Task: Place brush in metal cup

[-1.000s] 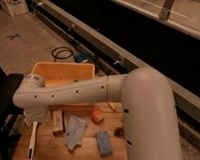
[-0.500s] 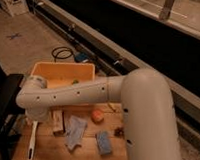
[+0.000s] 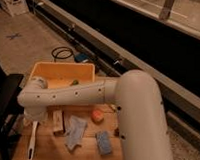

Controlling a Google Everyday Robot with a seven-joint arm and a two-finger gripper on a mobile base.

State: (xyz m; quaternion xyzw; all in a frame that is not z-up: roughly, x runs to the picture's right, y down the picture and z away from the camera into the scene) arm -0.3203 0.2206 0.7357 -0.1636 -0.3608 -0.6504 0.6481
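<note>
the white arm reaches across the wooden counter (image 3: 85,155) toward 9 o'clock. its end effector (image 3: 34,116) hangs over the counter's left edge, released and grasping nothing. the brush (image 3: 32,139) lies on the counter at 6 o'clock from the end effector, with its upper end just beneath the end effector and its lower end toward 6 o'clock. a yellow tub (image 3: 64,72) sits at 12 o'clock on the counter. at 3 o'clock from the brush lie a tan block (image 3: 57,121), a grey-blue cloth (image 3: 75,132), an orange piece (image 3: 97,115) and a blue sponge (image 3: 104,142).
</note>
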